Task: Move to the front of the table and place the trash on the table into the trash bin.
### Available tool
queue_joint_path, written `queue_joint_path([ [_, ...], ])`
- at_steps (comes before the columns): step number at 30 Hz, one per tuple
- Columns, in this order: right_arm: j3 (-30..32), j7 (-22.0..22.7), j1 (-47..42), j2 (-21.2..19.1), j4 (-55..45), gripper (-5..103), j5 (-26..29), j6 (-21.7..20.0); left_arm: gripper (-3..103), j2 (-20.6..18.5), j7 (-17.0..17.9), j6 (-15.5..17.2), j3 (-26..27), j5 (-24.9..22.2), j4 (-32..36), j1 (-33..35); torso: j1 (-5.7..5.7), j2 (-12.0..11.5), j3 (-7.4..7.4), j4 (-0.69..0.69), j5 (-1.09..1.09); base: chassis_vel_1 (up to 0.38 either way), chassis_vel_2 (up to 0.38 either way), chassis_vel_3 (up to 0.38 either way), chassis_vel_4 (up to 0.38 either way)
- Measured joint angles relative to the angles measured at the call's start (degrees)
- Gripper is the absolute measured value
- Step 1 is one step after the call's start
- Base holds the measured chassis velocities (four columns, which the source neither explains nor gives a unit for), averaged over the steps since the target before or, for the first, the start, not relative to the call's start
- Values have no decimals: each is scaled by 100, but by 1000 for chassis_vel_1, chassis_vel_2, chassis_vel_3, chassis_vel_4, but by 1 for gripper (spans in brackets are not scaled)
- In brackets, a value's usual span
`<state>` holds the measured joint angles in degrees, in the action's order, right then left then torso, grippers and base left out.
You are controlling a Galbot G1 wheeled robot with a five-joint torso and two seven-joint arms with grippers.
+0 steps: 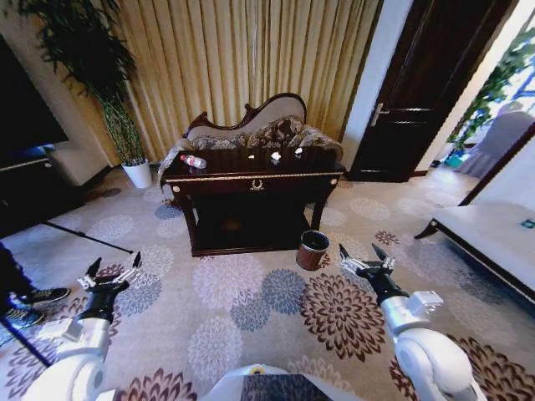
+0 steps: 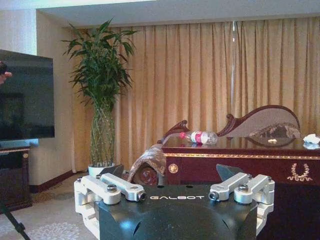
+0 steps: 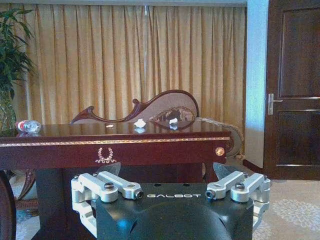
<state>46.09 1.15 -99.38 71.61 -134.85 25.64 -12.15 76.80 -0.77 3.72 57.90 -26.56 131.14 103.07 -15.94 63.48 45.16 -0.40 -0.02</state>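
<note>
The dark glossy table (image 1: 251,178) with gold trim stands ahead across the carpet. On its top lie the trash: a clear bottle with a red label (image 1: 193,161) at the left end, and white paper scraps (image 1: 275,156) (image 1: 298,152) right of centre. The reddish-brown trash bin (image 1: 313,249) stands on the floor by the table's front right leg. My left gripper (image 1: 113,274) and right gripper (image 1: 365,257) point forward, open and just above table height, well short of the table. The left wrist view shows the bottle (image 2: 200,137); the right wrist view shows the bottle (image 3: 27,126) and scraps (image 3: 139,122).
A floral sofa (image 1: 251,129) sits behind the table against the curtains. A tall plant in a white pot (image 1: 138,173) and a TV cabinet (image 1: 25,180) are at the left, a dark door (image 1: 418,100) and white bench (image 1: 493,238) at the right. A person's shoes (image 1: 33,305) are at the far left.
</note>
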Motion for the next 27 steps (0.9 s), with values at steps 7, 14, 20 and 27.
queue_joint_path([
  [7,-35,-5,2,15,10,100,-33,12,100,1,-1,-6,8,0,-2,1,0,0,0,-1,2,-157,134,143,-151],
  [14,-31,-8,-11,13,21,100,-39,53,100,18,-7,-11,-5,7,-2,-3,0,0,0,-1,1,-175,158,183,-157],
  [20,-31,-10,-15,10,23,100,-42,71,100,22,-10,-19,-6,13,-1,7,0,0,0,-1,1,-160,193,180,-191],
  [27,-34,-12,-19,5,24,100,-43,76,100,26,-14,-29,-5,17,-1,15,-1,0,1,-1,2,-191,197,194,-175],
])
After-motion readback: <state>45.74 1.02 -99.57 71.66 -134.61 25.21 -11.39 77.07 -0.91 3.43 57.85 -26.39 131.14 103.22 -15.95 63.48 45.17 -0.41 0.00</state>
